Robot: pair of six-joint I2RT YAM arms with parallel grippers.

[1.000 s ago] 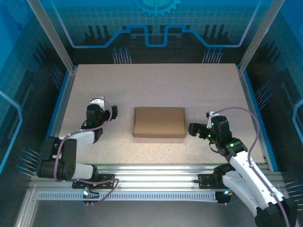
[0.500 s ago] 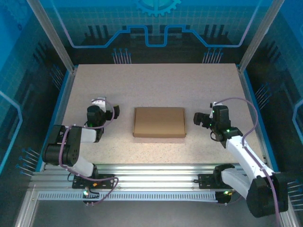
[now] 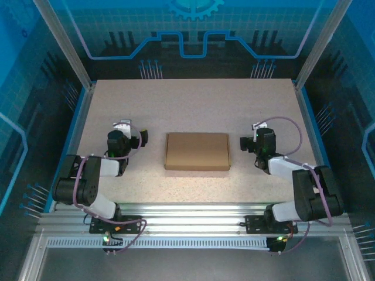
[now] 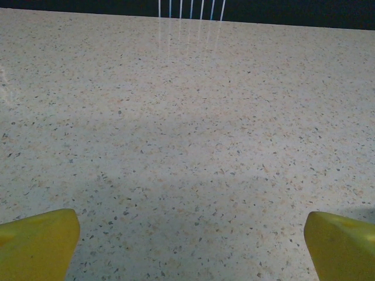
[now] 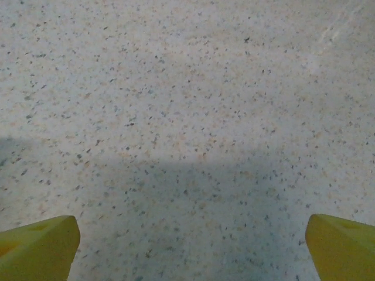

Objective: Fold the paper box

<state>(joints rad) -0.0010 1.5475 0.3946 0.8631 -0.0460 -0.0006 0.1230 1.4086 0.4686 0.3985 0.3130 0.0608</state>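
Both jaws gape empty, flanking the flat rectangular cardboard paper box (image 3: pixel 197 151) on speckled table (image 3: pixel 193 105).

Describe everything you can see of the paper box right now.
The paper box is a plain brown cardboard rectangle, wider than deep, lying flat and closed near the middle of the speckled table. Its top is smooth and unmarked, and a darker strip along its near edge reads as a low front wall. No loose flaps or tabs show. Only the table touches it; the left gripper and right gripper sit apart on either side.
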